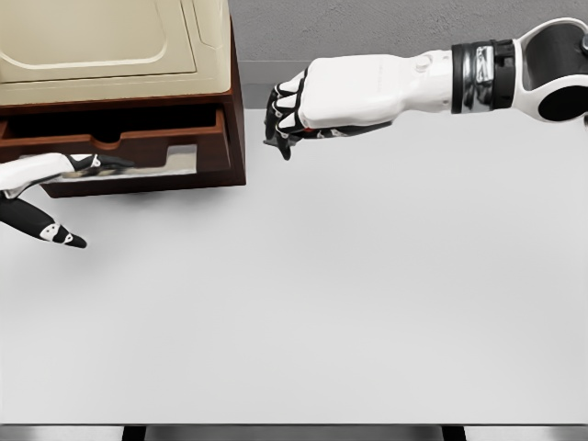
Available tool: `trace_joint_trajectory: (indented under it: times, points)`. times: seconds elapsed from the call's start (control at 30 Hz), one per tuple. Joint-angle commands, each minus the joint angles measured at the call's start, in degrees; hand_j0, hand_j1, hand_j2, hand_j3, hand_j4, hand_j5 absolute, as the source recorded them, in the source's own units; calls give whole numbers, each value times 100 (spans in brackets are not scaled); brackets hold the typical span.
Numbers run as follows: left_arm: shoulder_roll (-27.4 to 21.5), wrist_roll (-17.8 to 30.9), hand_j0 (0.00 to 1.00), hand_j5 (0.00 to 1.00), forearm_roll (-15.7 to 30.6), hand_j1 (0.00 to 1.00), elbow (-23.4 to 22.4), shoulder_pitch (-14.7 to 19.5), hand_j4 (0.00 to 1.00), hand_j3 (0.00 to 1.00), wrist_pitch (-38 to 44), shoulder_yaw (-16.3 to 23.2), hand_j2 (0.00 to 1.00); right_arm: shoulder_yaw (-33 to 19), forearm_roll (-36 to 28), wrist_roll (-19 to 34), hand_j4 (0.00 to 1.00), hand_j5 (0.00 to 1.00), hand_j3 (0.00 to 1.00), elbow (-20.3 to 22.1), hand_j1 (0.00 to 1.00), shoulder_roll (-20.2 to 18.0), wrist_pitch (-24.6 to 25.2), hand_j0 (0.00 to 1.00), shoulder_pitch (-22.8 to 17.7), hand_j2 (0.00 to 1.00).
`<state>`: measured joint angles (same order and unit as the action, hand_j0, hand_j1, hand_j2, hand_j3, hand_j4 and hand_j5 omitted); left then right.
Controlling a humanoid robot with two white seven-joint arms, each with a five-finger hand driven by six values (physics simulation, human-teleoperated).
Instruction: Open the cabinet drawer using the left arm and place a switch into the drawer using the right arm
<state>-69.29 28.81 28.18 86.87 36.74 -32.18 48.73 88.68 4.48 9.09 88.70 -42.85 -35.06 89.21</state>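
Upper left: dark brown wooden cabinet drawer pulled open beside the relaxed, empty left hand; upper centre: white right hand clenched, seemingly on a mostly hidden red-tinged switch, poised just right of the cabinet for delivery.

A cabinet is seen at upper left on a white table, its drawer pulled open. The left hand is spread beside it. The right hand is curled near the cabinet; its contents cannot be told.
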Motion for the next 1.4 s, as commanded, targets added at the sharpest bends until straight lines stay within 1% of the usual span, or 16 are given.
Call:
trace_joint_trajectory:
  times: [0.0,0.07,0.3,0.5,0.7,0.77,0.8,0.97,1.0,1.07,1.23,1.3,1.37]
  points:
    - [-23,29,100,100,127,100,120,0,100,100,-139,57,100,-8,-35,-4,49,49,49,-1,49,4,6,49,0,49]
    - [-40,29,100,100,188,100,120,0,100,100,-139,57,100,-8,-35,-4,49,49,49,-1,49,13,6,49,0,49]
    - [-76,29,100,100,188,100,269,-88,100,100,-139,57,100,-8,-35,-4,49,49,49,-1,49,13,6,49,9,49]
    - [-207,29,100,100,188,100,419,-255,100,100,-148,-13,100,-17,-35,-4,49,49,49,-1,49,13,6,49,44,49]
    - [-287,20,100,100,267,100,577,-255,100,100,-148,-22,100,-17,-44,-4,49,49,49,-10,49,48,6,49,149,49]
    - [-304,2,100,100,267,100,568,-246,100,100,-148,-48,100,-96,-114,-4,49,49,49,-1,49,92,6,49,185,49]
    - [-304,2,100,100,267,100,568,-246,100,100,-148,-109,100,-96,-140,-4,49,49,49,-1,49,127,6,49,193,49]
    - [-313,-15,100,100,276,100,559,-229,100,100,-148,-127,100,-96,-158,-4,49,49,49,-1,49,145,6,49,255,49]
    - [-313,-15,100,100,276,100,550,-229,100,100,-148,-189,100,-96,-158,-4,49,49,49,-1,49,154,6,49,264,49]
    - [-313,-24,100,100,276,100,550,-229,100,100,-148,-206,100,-96,-158,-4,49,49,49,-1,49,250,6,49,255,49]
    - [-304,-42,100,100,276,100,515,-211,100,100,-139,-215,100,-105,-158,-4,49,49,49,-19,49,330,6,49,264,49]
    - [-313,-42,100,100,276,100,524,-229,100,100,-139,-321,100,-105,-158,-4,49,49,49,-45,49,338,6,49,264,49]
    - [-313,-33,100,100,276,100,550,-238,100,100,-174,-321,100,-105,-158,-4,49,49,49,-63,49,382,6,49,264,49]
